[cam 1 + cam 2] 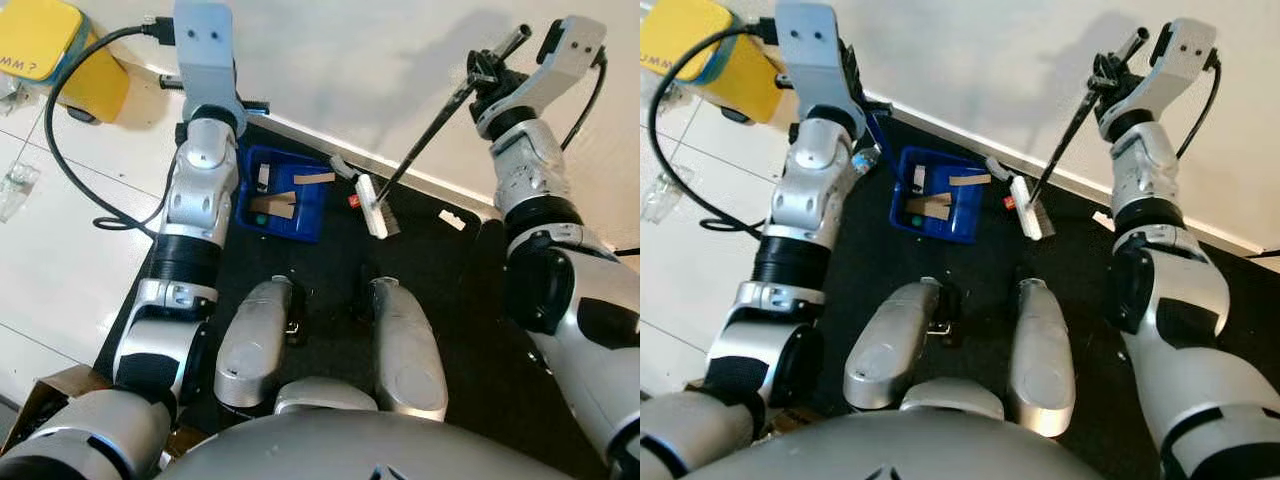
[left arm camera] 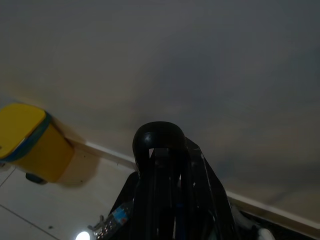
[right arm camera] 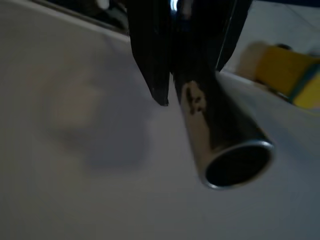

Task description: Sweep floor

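Observation:
A blue dustpan [image 1: 285, 195] lies on the black mat [image 1: 440, 290] by the wall, holding several cardboard scraps and a white bit. Its long handle rises to my left gripper [image 1: 853, 80], which is shut on it; the handle's black rounded end [image 2: 159, 142] sticks out past the fingers. My right gripper [image 1: 488, 78] is raised at the right, shut on the broom's metal pole [image 1: 430, 130]; the pole's open tube end [image 3: 235, 167] shows close up. The pole slants down to the white brush head [image 1: 375, 207], which rests on the mat just right of the dustpan.
A white scrap [image 1: 452, 220] and a small red bit [image 1: 354, 201] lie on the mat near the wall. A yellow bin [image 1: 60, 55] stands at the far left, with a black cable [image 1: 70, 170] looping over the white tiles. A plastic bottle [image 1: 865, 160] lies near the dustpan. My knees [image 1: 330, 340] are below.

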### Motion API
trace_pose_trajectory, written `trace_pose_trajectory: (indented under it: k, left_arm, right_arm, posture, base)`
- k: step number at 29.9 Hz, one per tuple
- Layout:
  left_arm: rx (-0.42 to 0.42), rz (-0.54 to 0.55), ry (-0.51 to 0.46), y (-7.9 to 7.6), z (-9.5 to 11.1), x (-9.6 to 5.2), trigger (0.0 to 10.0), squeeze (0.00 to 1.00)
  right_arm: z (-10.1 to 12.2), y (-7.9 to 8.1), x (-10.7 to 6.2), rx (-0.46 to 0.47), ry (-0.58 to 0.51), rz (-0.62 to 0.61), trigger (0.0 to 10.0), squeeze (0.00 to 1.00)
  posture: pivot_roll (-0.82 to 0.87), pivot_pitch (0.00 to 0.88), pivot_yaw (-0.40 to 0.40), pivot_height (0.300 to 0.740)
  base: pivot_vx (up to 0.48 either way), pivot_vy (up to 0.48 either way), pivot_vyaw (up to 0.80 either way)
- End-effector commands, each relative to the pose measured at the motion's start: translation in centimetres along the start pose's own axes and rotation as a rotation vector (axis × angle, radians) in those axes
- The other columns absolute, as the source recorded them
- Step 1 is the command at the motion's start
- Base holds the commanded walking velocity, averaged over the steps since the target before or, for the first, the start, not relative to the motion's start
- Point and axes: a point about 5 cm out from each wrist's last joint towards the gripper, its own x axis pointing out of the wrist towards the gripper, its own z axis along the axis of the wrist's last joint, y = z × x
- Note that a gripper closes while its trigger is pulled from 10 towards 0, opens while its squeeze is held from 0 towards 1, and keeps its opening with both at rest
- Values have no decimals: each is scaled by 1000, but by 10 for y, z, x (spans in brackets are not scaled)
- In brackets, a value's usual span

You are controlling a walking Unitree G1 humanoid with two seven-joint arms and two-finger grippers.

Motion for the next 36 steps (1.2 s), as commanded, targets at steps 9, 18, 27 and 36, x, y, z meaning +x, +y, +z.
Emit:
trace_pose_trajectory:
  k: [9, 18, 27, 36]
  left_arm:
    - [14, -17, 100, 0, -21, -7, 10000, 0]
    - [9, -19, 106, -2, -23, -9, 10000, 0]
    - [3, -26, 124, -6, -27, -9, 10000, 0]
    - [6, -40, 128, -8, -28, -9, 10000, 0]
  right_arm:
    - [-18, 56, 16, 397, -40, 268, 10000, 0]
    - [2, 63, 21, 278, -114, 339, 10000, 0]
    - [29, 22, 6, -205, -91, 215, 10000, 0]
    - [12, -11, -10, -239, 27, 83, 10000, 0]
  posture:
    - [382, 251, 79, 740]
    - [367, 253, 71, 740]
    - [327, 254, 75, 740]
    - [316, 247, 81, 740]
  base:
    - [0, 0, 0]
    - [0, 0, 0]
    - [0, 0, 0]
    - [0, 0, 0]
